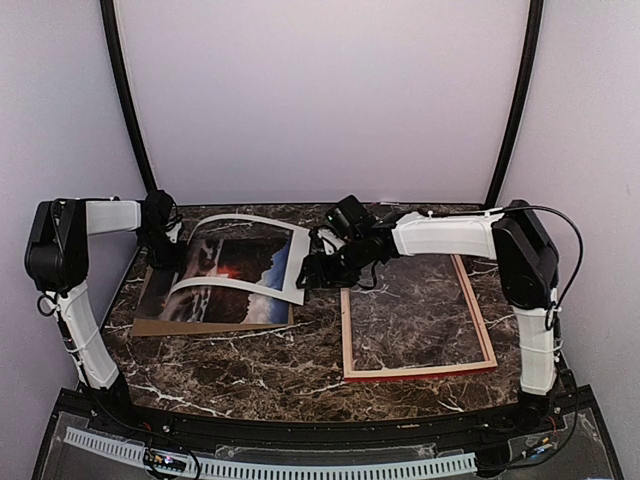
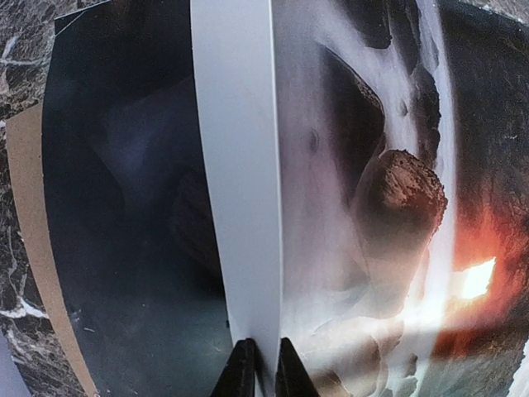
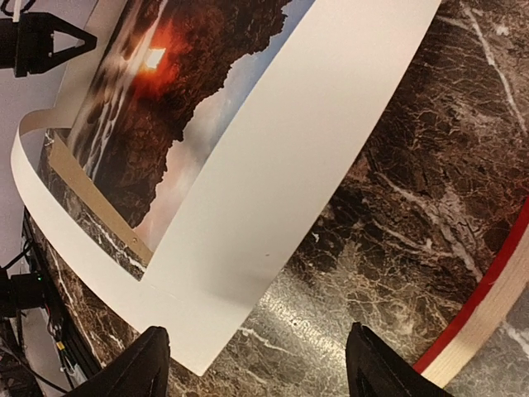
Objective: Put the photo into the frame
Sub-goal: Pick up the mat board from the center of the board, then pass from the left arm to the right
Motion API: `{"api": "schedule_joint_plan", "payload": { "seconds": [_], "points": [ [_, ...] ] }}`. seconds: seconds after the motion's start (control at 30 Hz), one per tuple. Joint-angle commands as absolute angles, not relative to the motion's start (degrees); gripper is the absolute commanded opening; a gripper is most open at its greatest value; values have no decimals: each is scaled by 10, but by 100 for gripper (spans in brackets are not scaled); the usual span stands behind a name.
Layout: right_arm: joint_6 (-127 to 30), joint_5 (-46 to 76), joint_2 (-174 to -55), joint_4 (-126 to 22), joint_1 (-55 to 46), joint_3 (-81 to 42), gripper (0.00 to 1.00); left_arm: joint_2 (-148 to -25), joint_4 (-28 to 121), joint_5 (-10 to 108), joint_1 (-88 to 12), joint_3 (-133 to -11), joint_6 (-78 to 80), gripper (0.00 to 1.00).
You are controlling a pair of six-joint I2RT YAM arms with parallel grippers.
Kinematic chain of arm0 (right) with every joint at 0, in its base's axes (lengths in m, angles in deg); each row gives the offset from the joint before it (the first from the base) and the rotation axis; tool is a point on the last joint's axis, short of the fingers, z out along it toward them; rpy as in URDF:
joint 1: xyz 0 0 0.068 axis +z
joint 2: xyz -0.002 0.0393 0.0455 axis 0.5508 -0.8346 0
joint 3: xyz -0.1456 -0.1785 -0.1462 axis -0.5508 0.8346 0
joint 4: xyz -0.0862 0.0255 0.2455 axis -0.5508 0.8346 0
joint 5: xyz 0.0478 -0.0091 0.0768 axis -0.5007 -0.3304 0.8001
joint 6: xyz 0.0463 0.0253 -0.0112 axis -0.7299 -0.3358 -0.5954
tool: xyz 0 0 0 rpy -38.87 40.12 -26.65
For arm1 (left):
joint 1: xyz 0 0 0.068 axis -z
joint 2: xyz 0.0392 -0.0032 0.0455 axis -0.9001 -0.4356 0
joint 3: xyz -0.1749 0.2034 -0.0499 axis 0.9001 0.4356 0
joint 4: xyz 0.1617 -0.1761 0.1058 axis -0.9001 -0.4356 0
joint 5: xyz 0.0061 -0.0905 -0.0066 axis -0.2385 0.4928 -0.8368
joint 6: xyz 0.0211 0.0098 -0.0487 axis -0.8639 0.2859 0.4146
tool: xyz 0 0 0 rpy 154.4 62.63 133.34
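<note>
Your left fingers (image 2: 241, 374) pinch the floppy mat (image 2: 235, 165); right fingers (image 3: 142, 364) gape empty. The photo (image 2: 347, 248) below them is thin, limp: lift an edge.

Photo (image 1: 225, 308): one. White mat (image 3: 273, 190): one. Cardboard board (image 1: 190, 327): one, left. Red frame (image 1: 415, 372): one, right. Robot arms: two, left arm (image 1: 78, 305), right arm (image 1: 450, 235). Marble table (image 1: 260, 372): one.

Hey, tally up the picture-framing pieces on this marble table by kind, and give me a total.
Dark rectangular photo print with a red-orange glow: 1
White card mat border with a rectangular window: 1
Brown cardboard backing board: 1
Red thin-railed rectangular picture frame: 1
Total: 4
</note>
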State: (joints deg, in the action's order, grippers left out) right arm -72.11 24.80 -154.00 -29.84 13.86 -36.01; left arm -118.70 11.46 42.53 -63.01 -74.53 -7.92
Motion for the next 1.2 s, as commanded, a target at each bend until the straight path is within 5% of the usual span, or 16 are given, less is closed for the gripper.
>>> {"api": "schedule_joint_plan", "payload": {
  "seconds": [0.0,0.93,1.17],
  "points": [
    [-703,234,-1496,-287,124,-376,75,-1161,72,389,-616,-756,-86,8],
    [-572,120,-1338,-149,82,-376,79,-1047,67,121,-473,-792,-200,4],
    [-520,211,-1335,-146,76,-371,79,-1011,146,82,-424,-762,-270,4]
  ]
}}
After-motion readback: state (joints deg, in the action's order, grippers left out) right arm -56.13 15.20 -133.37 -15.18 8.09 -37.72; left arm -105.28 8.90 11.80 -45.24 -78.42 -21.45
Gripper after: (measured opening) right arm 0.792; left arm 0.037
